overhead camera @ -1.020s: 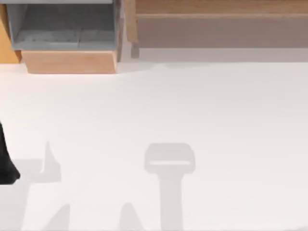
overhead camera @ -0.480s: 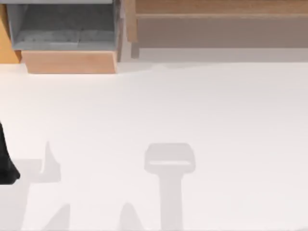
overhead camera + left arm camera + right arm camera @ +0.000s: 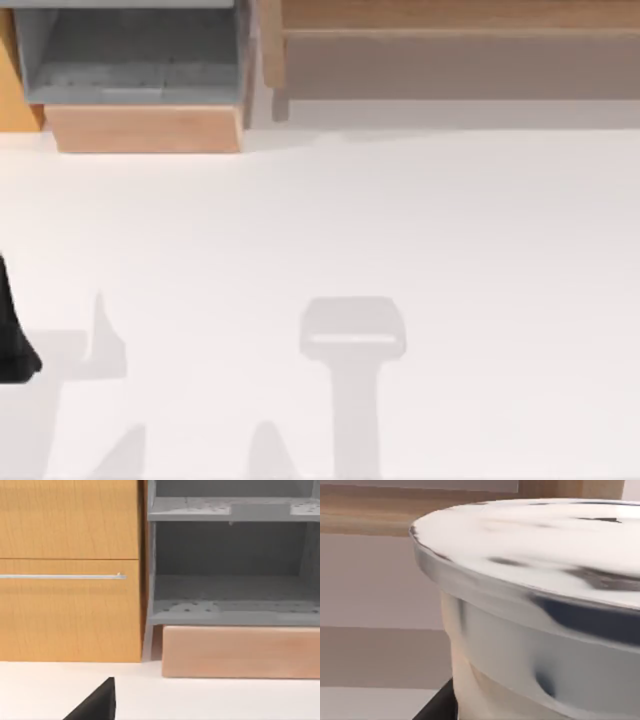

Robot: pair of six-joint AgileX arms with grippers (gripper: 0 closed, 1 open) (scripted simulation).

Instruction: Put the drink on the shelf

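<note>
Right pincer work, seen from its own wrist camera: the drink (image 3: 555, 645), a pale-bodied container under a broad silvery lid, sits hard up against the lens, and a dark edge (image 3: 437, 707) by its lower side is, I judge, part of the pincer. Whether that pincer is clenched on the drink or released I cannot tell, though the closeness suggests the drink is being carried.

Behind the drink runs the shelf (image 3: 450, 15), its light wood board above a duller grey-brown panel. From above, it lies along the far edge of the white table (image 3: 420, 220), on the right. The move ahead turns on that line: the shelf lies straight beyond the drink as the right wrist looks, so the drink must travel away from me, toward the far right. I judge the drink to stand roughly upright, long axis vertical, with the lid facing up and a little toward the camera. It should stay that way until it is set on the board.

The right arm is plainly the nearer to the shelf. My left arm (image 3: 12, 340) is parked at the table's left edge, facing the grey-lined box (image 3: 130, 60) and an orange wood cabinet (image 3: 65, 605) at the far left. I cannot tell the state of its pincer either.
</note>
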